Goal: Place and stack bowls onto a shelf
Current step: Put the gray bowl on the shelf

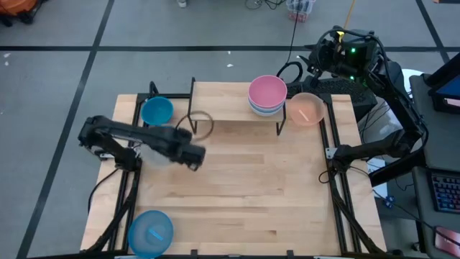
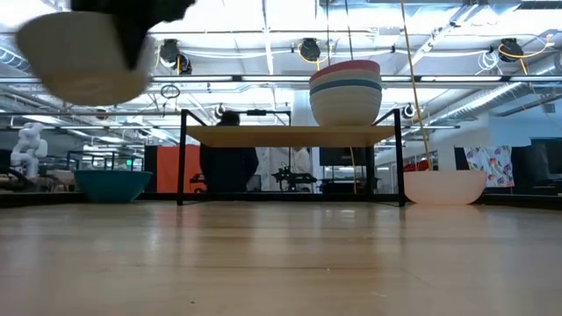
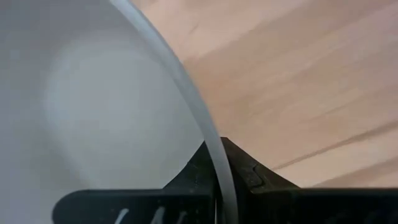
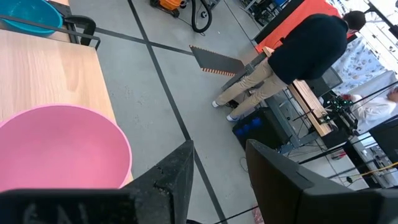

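From above, we see our left claw point(image 1: 192, 155) clenched on a white bowl point(image 1: 159, 155) off the shelf's point(image 1: 230, 108) left end, over the counter point(image 1: 237, 187). At counter height, that bowl point(image 2: 83, 54) hangs airborne. Our right claw point(image 4: 217, 171) gapes past the pink bowl point(image 4: 59, 146).

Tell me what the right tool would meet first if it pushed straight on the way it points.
The right tool, fingers apart, points past the pink bowl toward the grey floor beyond the table edge. Nothing seems to block it, though depth is uncertain.
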Robot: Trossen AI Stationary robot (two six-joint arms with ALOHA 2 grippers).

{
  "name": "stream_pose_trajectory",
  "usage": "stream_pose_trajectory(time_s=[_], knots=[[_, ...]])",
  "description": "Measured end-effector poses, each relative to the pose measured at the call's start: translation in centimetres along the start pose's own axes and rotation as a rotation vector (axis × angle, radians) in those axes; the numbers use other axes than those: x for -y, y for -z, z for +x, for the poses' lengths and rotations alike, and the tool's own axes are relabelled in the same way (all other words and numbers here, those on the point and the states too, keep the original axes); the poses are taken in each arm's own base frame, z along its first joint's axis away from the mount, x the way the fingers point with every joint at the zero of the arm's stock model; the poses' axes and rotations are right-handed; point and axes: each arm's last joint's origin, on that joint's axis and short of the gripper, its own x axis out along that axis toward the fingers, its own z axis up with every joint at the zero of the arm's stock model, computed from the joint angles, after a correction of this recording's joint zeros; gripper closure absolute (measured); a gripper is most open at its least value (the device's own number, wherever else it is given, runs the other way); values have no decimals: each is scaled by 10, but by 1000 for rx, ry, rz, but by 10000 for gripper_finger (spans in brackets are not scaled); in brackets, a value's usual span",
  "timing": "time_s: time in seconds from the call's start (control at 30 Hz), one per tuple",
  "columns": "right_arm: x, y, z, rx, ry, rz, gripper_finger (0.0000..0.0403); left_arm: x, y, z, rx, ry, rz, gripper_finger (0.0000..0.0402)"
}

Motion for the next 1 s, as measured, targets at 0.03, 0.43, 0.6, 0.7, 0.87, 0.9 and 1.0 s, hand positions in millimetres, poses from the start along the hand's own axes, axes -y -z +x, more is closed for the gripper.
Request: stream_pose_trajectory(time_s=[0.03, 0.43, 0.6, 0.7, 0.87, 0.9, 1.0], knots=[[0, 0, 0, 0, 0, 0, 261, -2, -7, -8, 17, 31, 14, 396], [0, 0, 0, 0, 0, -2, 261, -33, -104, -54, 268, 41, 248, 396], [0, 0, 0, 0, 0, -3, 261, -37, -147, -55, 298, -10, 420, 396], [0, 0, 0, 0, 0, -4, 261, -34, -169, -49, 300, -49, 605, 396], [0, 0, 0, 0, 0, -22, 261, -27, -197, -37, 289, 25, 869, 396], [0, 0, 0, 0, 0, -25, 261, -26, -201, -34, 286, 77, 903, 396], [0, 0, 0, 0, 0, -27, 261, -23, -206, -27, 267, 167, 985, 396]])
